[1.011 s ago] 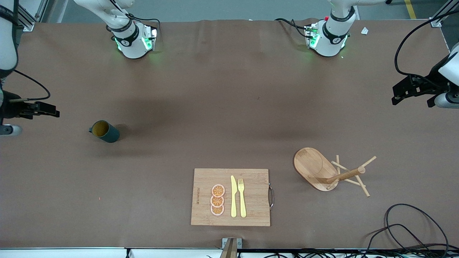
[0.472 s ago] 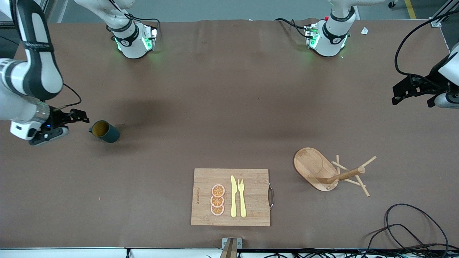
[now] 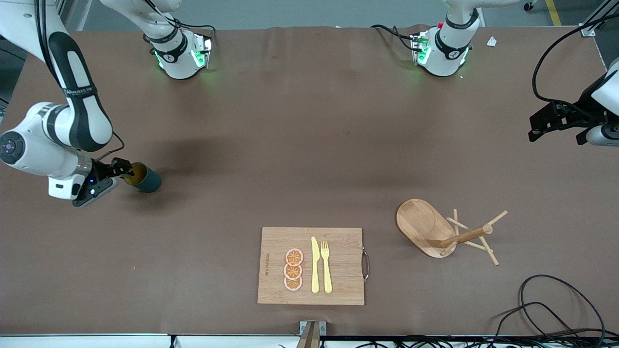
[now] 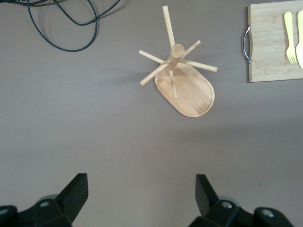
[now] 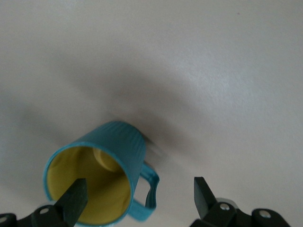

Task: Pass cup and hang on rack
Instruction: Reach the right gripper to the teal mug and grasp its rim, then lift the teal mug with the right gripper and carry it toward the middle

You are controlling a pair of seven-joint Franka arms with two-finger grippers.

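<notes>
The dark teal cup (image 3: pixel 145 179) stands toward the right arm's end of the table, its yellowish inside showing. My right gripper (image 3: pixel 122 168) is open right at its rim. In the right wrist view the right gripper (image 5: pixel 139 189) straddles the cup (image 5: pixel 118 142): one finger is over the mouth, the other is outside the small handle (image 5: pixel 150 188), and nothing is clamped. The wooden rack (image 3: pixel 437 231) stands on its oval base toward the left arm's end; it shows as the rack (image 4: pixel 182 78) in the left wrist view. My left gripper (image 3: pixel 554 134) waits open in the air at that end of the table, over bare mat (image 4: pixel 140 182).
A bamboo cutting board (image 3: pixel 310 266) with a yellow knife, a fork and orange slices lies near the front edge, midway along it. Black cables (image 3: pixel 556 304) coil on the table near the rack, closer to the front camera. The brown mat (image 3: pixel 309 145) covers the table.
The right arm has swung in from the table's end and brought its open gripper down to the cup's rim. The cup, the rack and the left arm have not moved.
</notes>
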